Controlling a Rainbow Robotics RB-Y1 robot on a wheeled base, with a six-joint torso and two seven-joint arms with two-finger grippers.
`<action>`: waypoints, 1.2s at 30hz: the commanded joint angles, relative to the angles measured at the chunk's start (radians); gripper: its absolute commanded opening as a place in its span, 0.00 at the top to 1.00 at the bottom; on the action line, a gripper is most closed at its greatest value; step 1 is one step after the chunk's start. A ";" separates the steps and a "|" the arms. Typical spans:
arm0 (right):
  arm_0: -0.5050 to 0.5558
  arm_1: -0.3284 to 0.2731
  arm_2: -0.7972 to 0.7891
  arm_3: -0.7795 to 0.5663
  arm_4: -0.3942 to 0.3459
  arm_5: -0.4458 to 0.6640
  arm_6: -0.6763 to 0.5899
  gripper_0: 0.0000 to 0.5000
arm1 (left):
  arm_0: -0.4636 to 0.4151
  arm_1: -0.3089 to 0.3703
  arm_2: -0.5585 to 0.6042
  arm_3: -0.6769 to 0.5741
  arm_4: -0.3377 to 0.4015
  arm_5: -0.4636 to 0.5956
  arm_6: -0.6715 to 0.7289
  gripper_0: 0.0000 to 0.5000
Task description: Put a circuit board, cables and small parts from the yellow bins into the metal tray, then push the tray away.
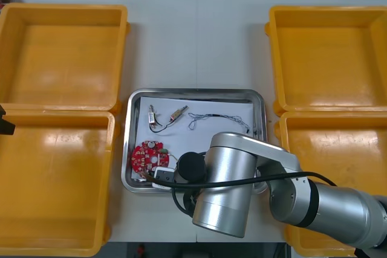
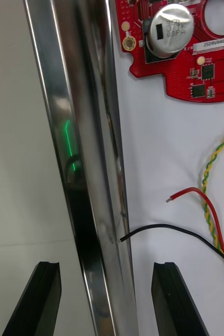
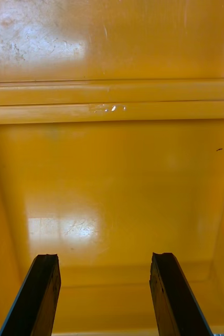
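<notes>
A shallow rectangular metal tray (image 1: 129, 143), lined white inside, sits mid-desk on the light desk (image 1: 193, 40). Four deep yellow plastic bins (image 1: 60, 58) flank it at 10, 8, 2 and 4 o'clock.

The silver right arm (image 1: 230, 185) reaches across from 4 o'clock to the tray's 6 o'clock rim. In its wrist view the right hand (image 2: 106, 268) is spread wide and straddles that shiny rim. One black finger (image 2: 38, 299) is outside over the desk and the other (image 2: 169, 299) is inside over the white liner, pinching nothing.

A round red circuit board (image 1: 148, 156) lies in the tray's 7 o'clock corner, close to the rim. Just beside it on the liner lie a green and yellow twisted cable (image 2: 216, 157) and a thin black cable (image 2: 169, 228), whose bare end almost meets the tray wall.

Toward the tray's 12 o'clock side lie two small metal parts (image 1: 178, 113). A thin twisted blue and white cable (image 1: 217, 118) lies at about 1 o'clock.

The left hand (image 3: 106, 262) hangs at 9 o'clock over one of the left-side bins. Its fingers are spread apart above the bin's floor.
</notes>
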 commanded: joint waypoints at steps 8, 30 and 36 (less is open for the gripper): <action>-0.024 0.032 0.071 -0.002 0.039 -0.012 0.015 0.00 | 0.019 0.043 0.025 -0.002 -0.008 0.006 -0.069 0.00; -0.027 0.027 0.080 0.016 0.057 -0.022 0.029 0.00 | 0.019 0.043 0.025 -0.002 -0.008 0.006 -0.069 0.00; -0.037 0.033 0.080 0.021 0.057 -0.019 0.024 0.00 | 0.019 0.043 0.025 -0.002 -0.008 0.006 -0.069 0.00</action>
